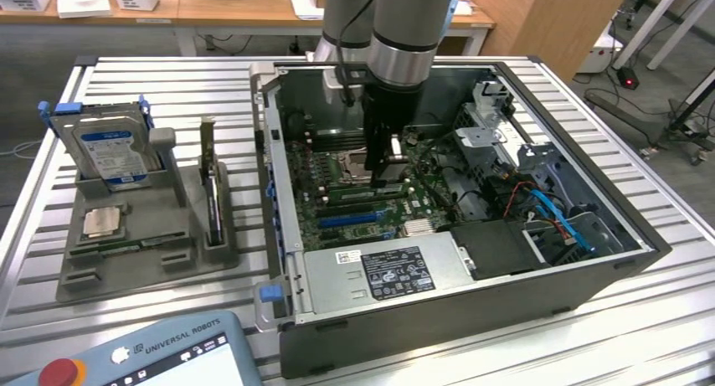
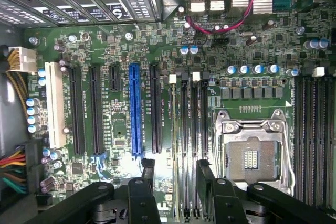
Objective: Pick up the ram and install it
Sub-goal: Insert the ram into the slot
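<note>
My gripper (image 1: 387,175) is down inside the open computer case (image 1: 625,235), just above the motherboard (image 1: 335,202) beside the empty processor socket (image 2: 252,156). In the wrist view the two black fingers (image 2: 148,170) stand apart over the long dark memory slots (image 2: 194,124), and the gripper (image 2: 177,174) is open with nothing gripped between them. A narrow green strip that looks like the ram (image 1: 112,249) lies in the front groove of the grey holder (image 1: 146,269) at the exterior view's left, far from the gripper.
The holder also carries a hard drive (image 1: 110,151), a silver processor chip (image 1: 103,221) and an upright dark expansion card (image 1: 209,181). Inside the case are the power supply (image 1: 386,273), a drive cage (image 1: 503,135) and blue cables (image 1: 553,214). A teach pendant (image 1: 146,361) lies at the front.
</note>
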